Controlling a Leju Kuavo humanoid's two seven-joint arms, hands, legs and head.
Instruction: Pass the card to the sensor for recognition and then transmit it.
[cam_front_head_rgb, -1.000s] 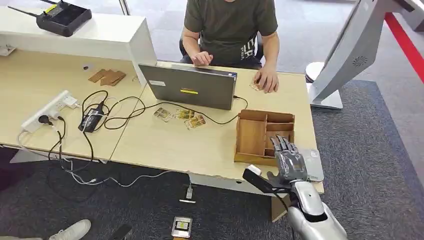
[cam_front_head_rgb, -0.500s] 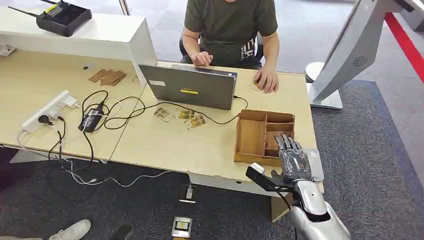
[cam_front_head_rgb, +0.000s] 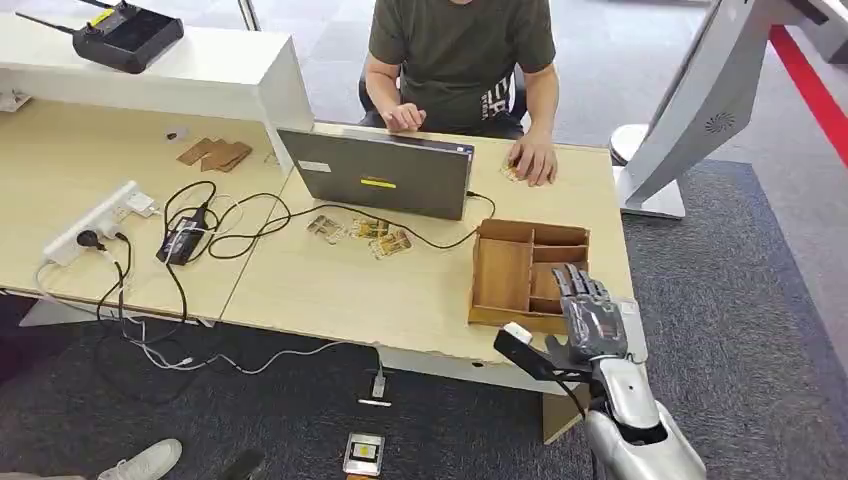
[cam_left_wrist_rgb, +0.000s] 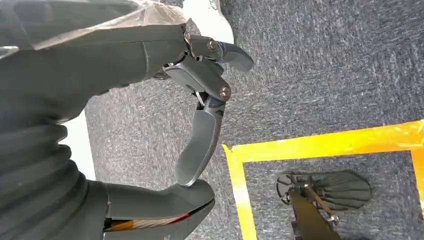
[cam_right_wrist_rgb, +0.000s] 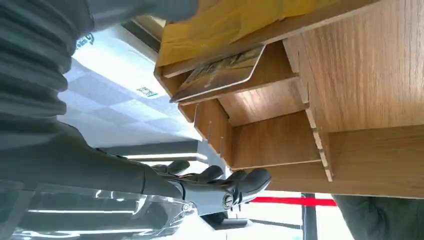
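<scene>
My right hand (cam_front_head_rgb: 590, 318) hovers with its fingers stretched out over the near right corner of the wooden tray (cam_front_head_rgb: 503, 272) and holds nothing. In the right wrist view a card (cam_right_wrist_rgb: 220, 75) lies in a compartment of the tray (cam_right_wrist_rgb: 350, 100), behind its yellow-taped wall, with my fingers (cam_right_wrist_rgb: 220, 186) apart from it. A grey flat sensor pad (cam_front_head_rgb: 633, 338) lies on the table beside the tray, partly under the hand. My left hand (cam_left_wrist_rgb: 200, 125) hangs over the floor with its fingers curled toward the thumb and nothing in it.
A person sits behind the table with a hand (cam_front_head_rgb: 533, 160) on cards beside a laptop (cam_front_head_rgb: 380, 175). More cards (cam_front_head_rgb: 360, 230) and cables lie mid-table. A power strip (cam_front_head_rgb: 95, 220) is at the left. A white stand (cam_front_head_rgb: 690, 110) rises at the right.
My right hand has drifted slightly to the right and toward the table's edge, over the tray's corner. The rest stays as it was.
</scene>
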